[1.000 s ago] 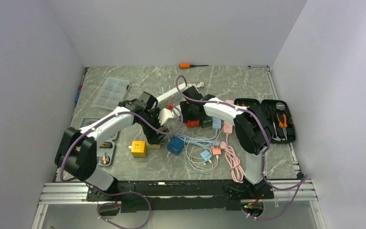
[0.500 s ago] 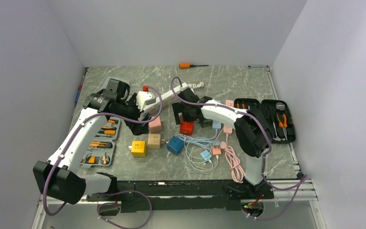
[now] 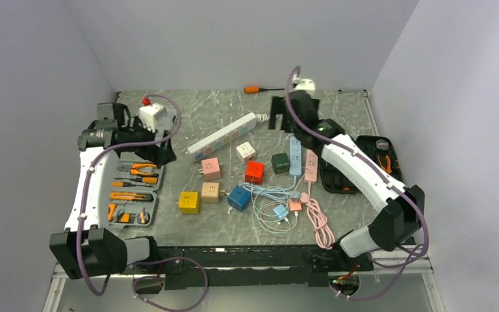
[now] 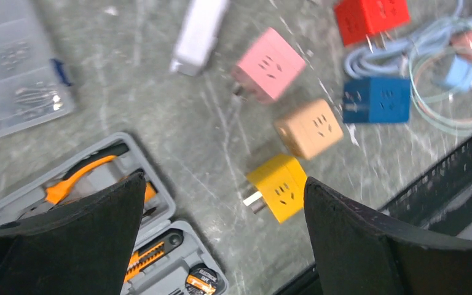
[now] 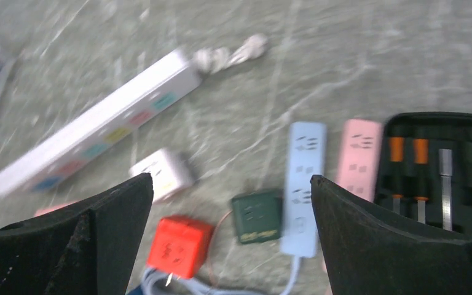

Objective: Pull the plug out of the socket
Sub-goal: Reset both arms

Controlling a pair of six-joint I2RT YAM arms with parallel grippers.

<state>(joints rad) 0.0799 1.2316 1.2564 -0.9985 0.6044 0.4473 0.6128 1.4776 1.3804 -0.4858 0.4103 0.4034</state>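
The long white socket strip [image 3: 223, 135] [image 5: 98, 132] lies diagonally at mid-table. A white cube plug [image 3: 245, 151] [image 5: 163, 173] rests loose beside it, apart from it. My left gripper [image 3: 161, 151] [image 4: 221, 246] hangs open and empty at the back left, above the table by the grey tool kit [image 4: 160, 246], with a yellow cube [image 4: 279, 186] below between its fingers. Near the back of the table my right gripper [image 3: 277, 120] [image 5: 230, 246] is open and empty, high above the red cube [image 5: 181, 246] and green cube [image 5: 257, 216].
Pink [image 3: 210, 168], tan [image 3: 210, 192], yellow [image 3: 189, 202] and blue [image 3: 239, 197] cubes lie in the middle with tangled cables [image 3: 273, 211]. Blue [image 3: 295, 155] and pink [image 3: 311, 166] strips lie right of centre. A black tool case [image 3: 364, 162] sits right, an orange screwdriver [image 3: 260, 89] at the back.
Both arms have drawn back from the middle: the left to the back left, the right toward the back. The right gripper has opened. The white cube now lies free beside the strip.
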